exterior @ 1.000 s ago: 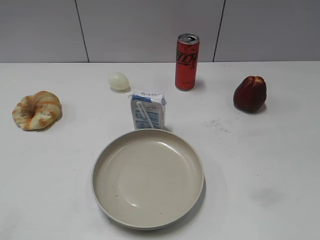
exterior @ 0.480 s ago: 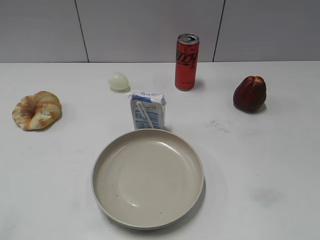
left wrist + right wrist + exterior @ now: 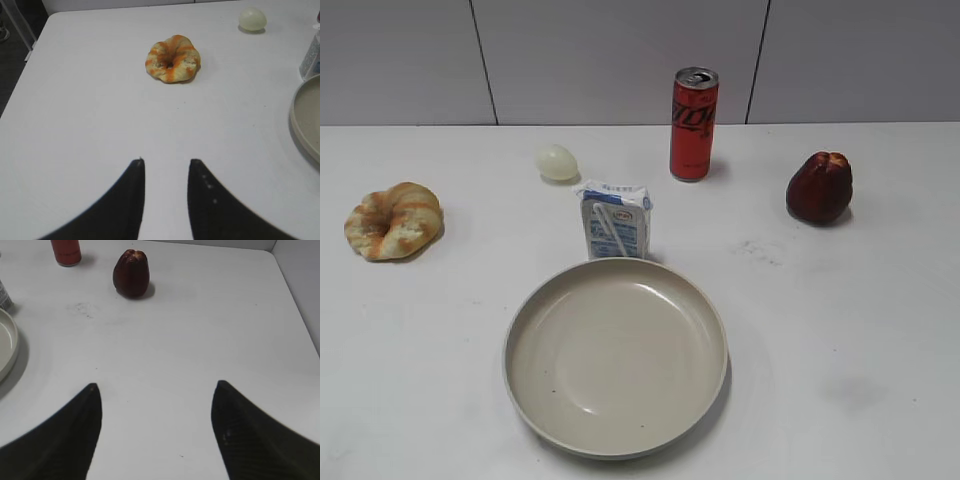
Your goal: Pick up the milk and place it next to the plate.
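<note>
The milk (image 3: pixel 615 221), a small white-and-blue carton with a straw, stands upright just behind the plate's far rim. Its edge shows in the left wrist view (image 3: pixel 311 52) and the right wrist view (image 3: pixel 4 295). The plate (image 3: pixel 535 300), large, round and beige, sits at the front middle; its rim shows in the left wrist view (image 3: pixel 300 125) and the right wrist view (image 3: pixel 9 352). Neither gripper appears in the exterior view. My left gripper (image 3: pixel 166 162) is open and empty over bare table. My right gripper (image 3: pixel 156 386) is wide open and empty, far right of the plate.
A red soda can (image 3: pixel 694 124) stands behind the milk. A dark red fruit (image 3: pixel 819 187) lies at the right. A pale egg (image 3: pixel 557 162) and a glazed bread ring (image 3: pixel 394 220) lie at the left. A grey wall runs along the back.
</note>
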### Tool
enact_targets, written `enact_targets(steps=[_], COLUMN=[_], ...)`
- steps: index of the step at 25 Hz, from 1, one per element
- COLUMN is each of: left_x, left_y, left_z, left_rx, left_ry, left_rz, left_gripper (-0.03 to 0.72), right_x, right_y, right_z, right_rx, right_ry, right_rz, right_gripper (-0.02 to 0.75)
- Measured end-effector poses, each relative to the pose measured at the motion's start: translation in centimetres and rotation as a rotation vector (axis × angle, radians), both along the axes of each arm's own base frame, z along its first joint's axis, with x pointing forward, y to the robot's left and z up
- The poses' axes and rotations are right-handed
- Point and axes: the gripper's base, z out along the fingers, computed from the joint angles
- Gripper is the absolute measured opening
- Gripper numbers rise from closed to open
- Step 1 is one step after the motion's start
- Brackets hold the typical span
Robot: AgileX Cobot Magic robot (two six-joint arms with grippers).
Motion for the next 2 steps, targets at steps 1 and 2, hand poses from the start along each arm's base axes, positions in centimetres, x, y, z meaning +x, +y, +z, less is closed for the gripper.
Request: enact_targets(steps=[1,2], left_x=[0.0,0.0], left_y=[0.0,0.0], left_z=[0.0,0.0], left_rx=[0.0,0.0], left_ry=[0.0,0.0], left_rz=[0.0,0.0], left_gripper=[0.23,0.23], right_x=[0.0,0.0], right_y=[0.01,0.02], right_z=[0.0,0.0], right_rx=[0.002,0.003], right_ry=[0.0,0.0], right_rz=[0.001,0.001], right_gripper=[0.519,0.519])
